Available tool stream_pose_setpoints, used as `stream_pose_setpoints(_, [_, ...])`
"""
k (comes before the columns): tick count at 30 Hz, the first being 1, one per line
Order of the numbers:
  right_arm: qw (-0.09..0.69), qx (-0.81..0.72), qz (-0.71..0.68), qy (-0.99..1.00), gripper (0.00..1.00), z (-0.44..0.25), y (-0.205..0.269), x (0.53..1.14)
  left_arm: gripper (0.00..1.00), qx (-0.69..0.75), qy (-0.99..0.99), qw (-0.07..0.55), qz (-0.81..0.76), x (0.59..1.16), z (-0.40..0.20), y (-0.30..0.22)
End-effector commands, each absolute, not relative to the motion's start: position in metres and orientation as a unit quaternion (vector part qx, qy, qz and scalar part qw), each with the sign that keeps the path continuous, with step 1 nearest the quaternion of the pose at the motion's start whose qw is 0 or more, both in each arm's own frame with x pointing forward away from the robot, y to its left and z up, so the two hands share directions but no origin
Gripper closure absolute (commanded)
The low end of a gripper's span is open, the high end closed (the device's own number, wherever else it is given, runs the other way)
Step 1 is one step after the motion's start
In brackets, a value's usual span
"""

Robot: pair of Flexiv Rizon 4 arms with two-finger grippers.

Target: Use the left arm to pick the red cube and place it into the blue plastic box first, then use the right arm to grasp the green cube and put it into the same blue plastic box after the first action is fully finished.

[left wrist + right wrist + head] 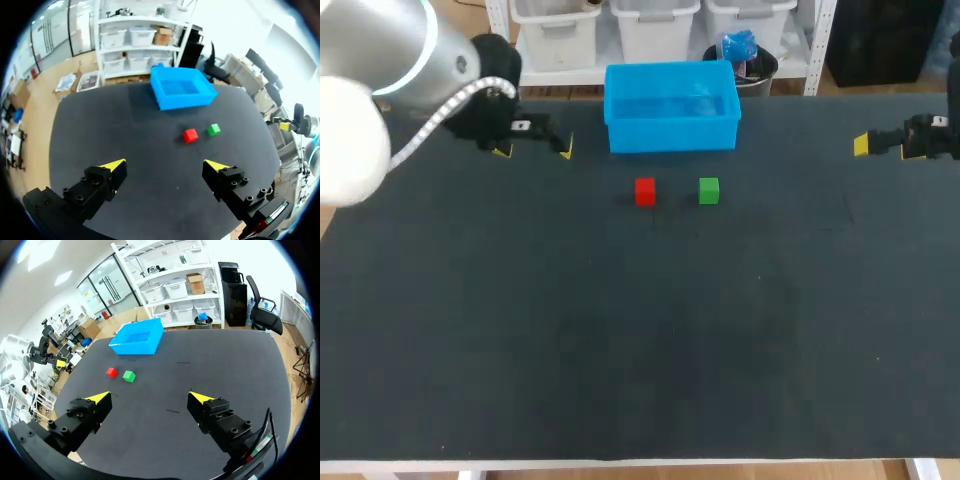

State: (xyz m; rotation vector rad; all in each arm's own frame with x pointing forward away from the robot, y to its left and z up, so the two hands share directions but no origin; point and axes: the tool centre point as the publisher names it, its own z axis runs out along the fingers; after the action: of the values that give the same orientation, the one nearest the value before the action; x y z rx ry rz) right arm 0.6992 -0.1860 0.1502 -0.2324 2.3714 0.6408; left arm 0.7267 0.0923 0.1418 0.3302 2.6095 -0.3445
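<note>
A robotics laboratory is being shown. A matte black surface (pixel 620 350) is being used as a test bench, with the silver left arm (pixel 390 50) and the silver right arm (pixel 302 122) being stationed at its sides. Practice props are being displayed on it: a small red cube (pixel 645 191), a small green cube (pixel 709 190) and a blue rectangular plastic box (pixel 672 135).

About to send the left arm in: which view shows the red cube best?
The left wrist view: the red cube looks largest there, unobstructed, ahead of the left gripper. The head view shows it smaller, beside the green cube; the right wrist view shows it smaller too.
</note>
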Motion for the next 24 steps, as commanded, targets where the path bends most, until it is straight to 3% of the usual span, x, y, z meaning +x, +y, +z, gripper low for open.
stream_pose_setpoints(1, [0.331, -0.089, 0.244, 0.907, 0.00, 0.150, -0.186, 0.700, 0.00, 0.113, 0.962, 0.232, -0.088, 0.730, 0.144, 0.089])
stream_pose_setpoints(12, [0.331, -0.089, 0.244, 0.907, 0.00, 0.150, -0.186, 0.700, 0.00, 0.113, 0.962, 0.232, -0.088, 0.730, 0.144, 0.089])
stream_pose_setpoints(24, [0.331, -0.089, 0.244, 0.907, 0.00, 0.150, -0.186, 0.700, 0.00, 0.064, 0.981, 0.180, -0.033, 0.761, 0.123, 0.024])
